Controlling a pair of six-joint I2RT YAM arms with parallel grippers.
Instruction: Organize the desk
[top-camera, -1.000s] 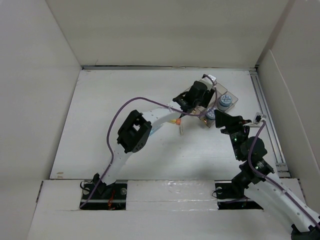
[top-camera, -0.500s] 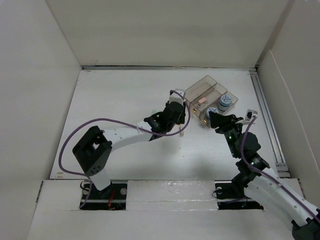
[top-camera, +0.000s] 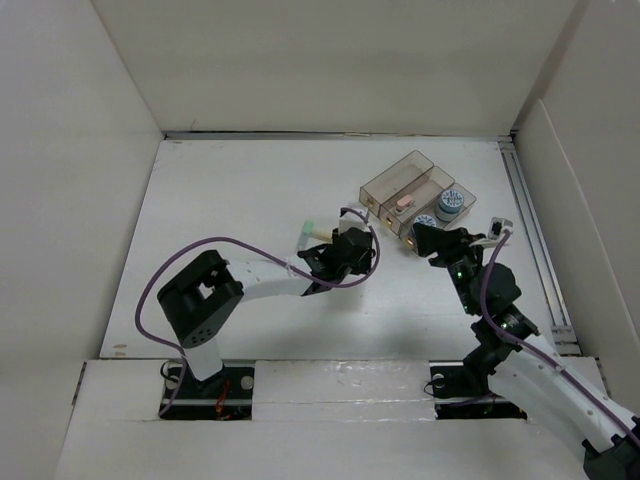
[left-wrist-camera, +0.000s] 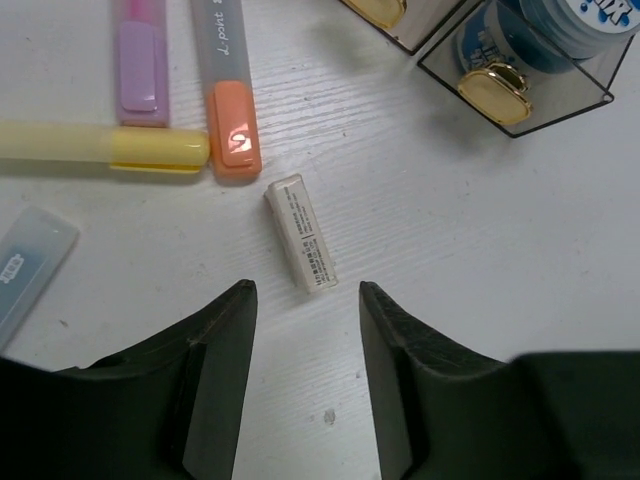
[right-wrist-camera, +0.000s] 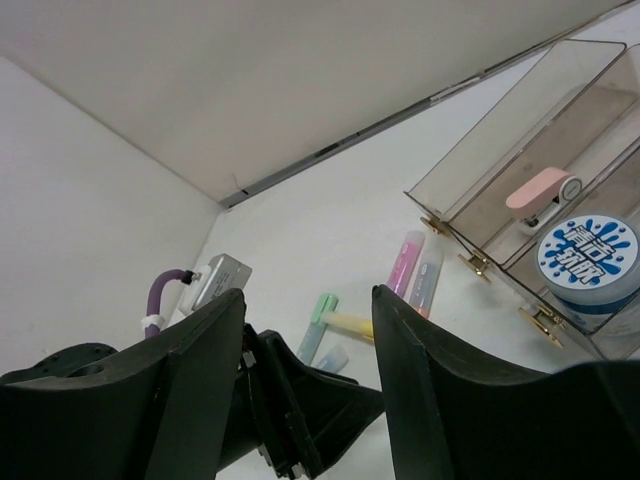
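On the white table (top-camera: 220, 200) beneath both arms, a clear tray (top-camera: 383, 183) holds a pink item (top-camera: 404, 200) and two blue-lidded jars (top-camera: 450, 203); left tool (left-wrist-camera: 305, 290) and right tool (right-wrist-camera: 308, 293) are part open, empty.

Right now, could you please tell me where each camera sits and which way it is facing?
Top external: above and behind the bases, looking down on the desk; left arm and right arm both show.
Left wrist: on the left arm, facing down at a small white labelled block just beyond the open left claw.
Right wrist: low over the desk, facing its far left corner; the open right claw frames the left arm.
Shared: all three show the clear tray and blue-lidded jar; both wrist views show the highlighters.
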